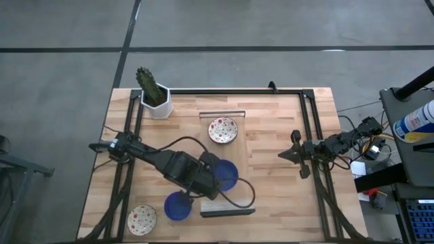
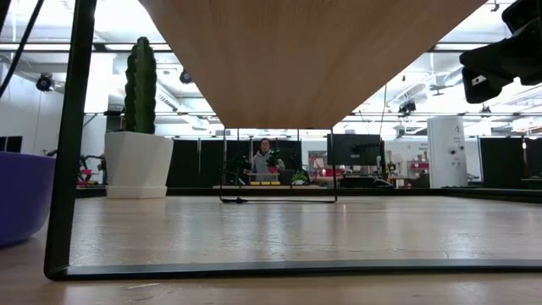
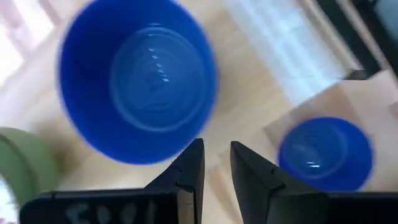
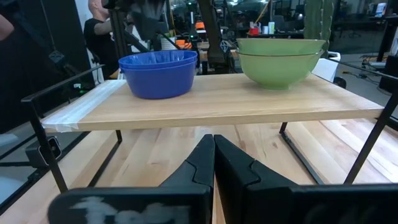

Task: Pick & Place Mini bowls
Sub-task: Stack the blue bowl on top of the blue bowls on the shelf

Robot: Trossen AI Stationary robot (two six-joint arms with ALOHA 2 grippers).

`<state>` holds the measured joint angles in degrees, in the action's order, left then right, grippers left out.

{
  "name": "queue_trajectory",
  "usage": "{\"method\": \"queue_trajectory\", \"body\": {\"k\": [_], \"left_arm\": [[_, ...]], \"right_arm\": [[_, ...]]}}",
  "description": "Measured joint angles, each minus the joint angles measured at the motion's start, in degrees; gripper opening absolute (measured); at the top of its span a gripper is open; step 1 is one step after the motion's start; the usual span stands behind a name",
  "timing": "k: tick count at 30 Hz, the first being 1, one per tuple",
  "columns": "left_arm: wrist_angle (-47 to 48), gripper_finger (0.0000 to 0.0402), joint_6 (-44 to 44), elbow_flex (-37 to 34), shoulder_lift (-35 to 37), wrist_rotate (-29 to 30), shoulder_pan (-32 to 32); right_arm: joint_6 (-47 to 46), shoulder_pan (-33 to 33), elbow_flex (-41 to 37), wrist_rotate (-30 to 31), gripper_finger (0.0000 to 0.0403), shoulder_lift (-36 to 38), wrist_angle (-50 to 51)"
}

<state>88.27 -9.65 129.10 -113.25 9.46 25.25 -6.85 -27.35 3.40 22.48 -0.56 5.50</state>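
Note:
A raised wooden shelf (image 1: pixel 245 163) stands mid-table. On it sit a blue mini bowl stack (image 1: pixel 226 174), two bowls nested in the right wrist view (image 4: pixel 158 73), and a speckled stack (image 1: pixel 223 130), green outside (image 4: pixel 280 59). A third blue bowl (image 1: pixel 177 206) (image 3: pixel 324 152) and a speckled one (image 1: pixel 142 219) rest on the table near the left front corner. My left gripper (image 1: pixel 213 179) (image 3: pixel 216 167) hovers just above the blue stack's rim (image 3: pixel 140 81), fingers narrowly open and holding nothing. My right gripper (image 1: pixel 291 154) (image 4: pixel 213 152) waits shut at the right side.
A white pot with a green cactus (image 1: pixel 154 93) stands at the far left corner. The shelf's black legs (image 2: pixel 63 169) and black frame rails (image 1: pixel 308 122) border the work area. A person (image 2: pixel 264 159) shows far behind the table. Bare wood lies between shelf and right arm.

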Motion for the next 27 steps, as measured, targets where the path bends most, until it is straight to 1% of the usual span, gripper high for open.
{"method": "queue_trajectory", "body": {"k": [5, 8, 13, 15, 18, 24, 27], "left_arm": [[0.48, 0.0071, 5.84, -0.15, 0.11, -3.20, 2.28], [1.27, 0.0071, 9.87, -1.22, 0.17, -3.42, 3.60], [1.68, 0.0071, 16.33, -4.48, 0.65, -4.22, 5.71], [0.00, 0.0071, 18.49, -7.04, 1.51, -4.14, 6.56], [-4.52, 0.0071, 22.61, -13.92, 4.41, -4.00, 7.95], [-18.26, 0.0071, 31.19, -32.85, 14.01, -3.76, 9.47], [-21.82, 0.0071, 35.82, -40.50, 18.52, -3.53, 9.68]], "right_arm": [[0.00, 0.00, 0.00, 0.00, 0.0008, 0.00, 0.00], [0.00, 0.02, 0.00, 0.00, 0.0009, 0.00, 0.00], [0.00, 0.00, 0.00, -0.01, 0.0008, 0.00, 0.00], [0.00, 0.00, 0.00, 0.00, 0.0008, 0.00, 0.00], [0.00, 0.02, 0.02, 0.00, 0.0008, 0.00, -0.02], [0.00, 0.01, 0.00, 0.00, 0.0008, 0.00, 0.00], [0.00, 0.00, 0.00, 0.00, 0.0008, 0.02, 0.00]]}}
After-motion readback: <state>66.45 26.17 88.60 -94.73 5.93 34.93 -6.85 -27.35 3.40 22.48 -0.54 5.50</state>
